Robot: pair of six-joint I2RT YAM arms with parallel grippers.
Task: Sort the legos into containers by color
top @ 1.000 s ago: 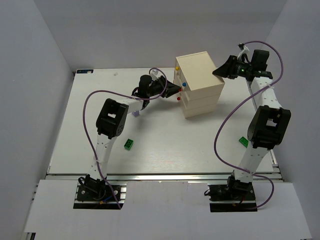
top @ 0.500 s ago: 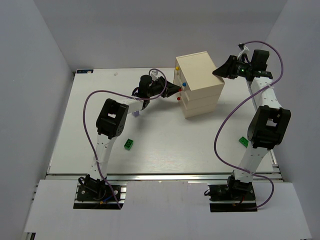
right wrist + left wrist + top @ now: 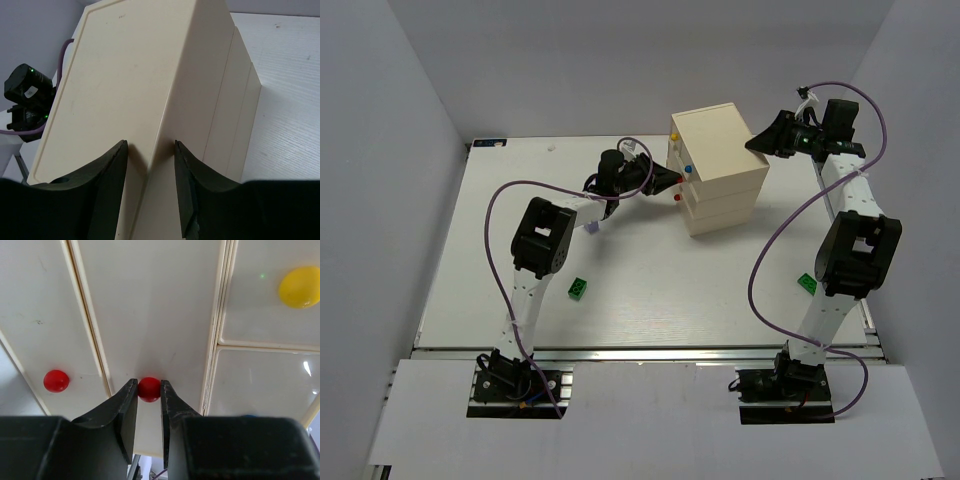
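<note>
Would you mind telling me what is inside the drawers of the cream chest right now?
Nothing can be seen inside: every drawer of the chest is closed, so any contents are hidden. The left gripper grips a red knob on one drawer front.

A white table [image 3: 650, 290] is seen, on which a cream chest [image 3: 720, 168] stands between the two grippers. One green brick [image 3: 578, 289] lies much nearer the robot than the left gripper, another [image 3: 807, 284] much nearer than the right.
</note>
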